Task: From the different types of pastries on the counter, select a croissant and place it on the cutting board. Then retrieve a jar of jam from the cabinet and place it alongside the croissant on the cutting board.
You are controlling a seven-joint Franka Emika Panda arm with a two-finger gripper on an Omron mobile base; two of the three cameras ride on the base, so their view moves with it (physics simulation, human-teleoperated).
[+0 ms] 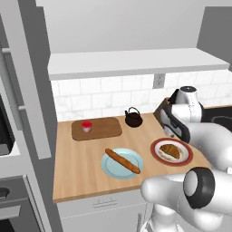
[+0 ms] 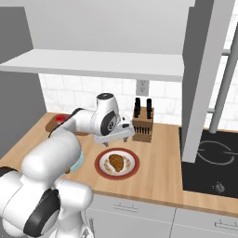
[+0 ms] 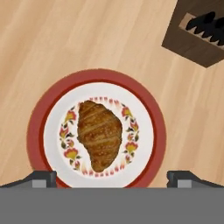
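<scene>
Tabletop [image 1: 79,167]: light wood with visible grain, white drawer fronts below, white tile wall behind, a grey shelf above.
Arm: white, dark joints, reaching forward over the right half of the tabletop, hand pointing down.
Cutting board [image 1: 103,128]: dark brown, flat, at the back left of the tabletop near the wall.
Blue plate [image 1: 110,166]: round, light blue, near the front edge, left of the red-rimmed plate; it carries the baguette [image 1: 122,160], long and thin, lying at a slant.
Red-rimmed plate [image 3: 39,118]: round, flowered ring inside the rim, right of the blue plate.
Knife block [image 2: 143,123]: dark wood, black handles up, behind the red-rimmed plate by the wall.
Teapot [image 1: 133,118]: black, just right of the cutting board.
Croissant [image 3: 99,134]: golden-brown, ridged, in the middle of the red-rimmed plate, nothing touching it.
Fingers [image 3: 40,178]: spread wide and released, holding nothing, tips either side of the red-rimmed plate, above the croissant.
Jam jar [image 1: 86,126]: red lid, tiny, standing on the left part of the cutting board.
</scene>
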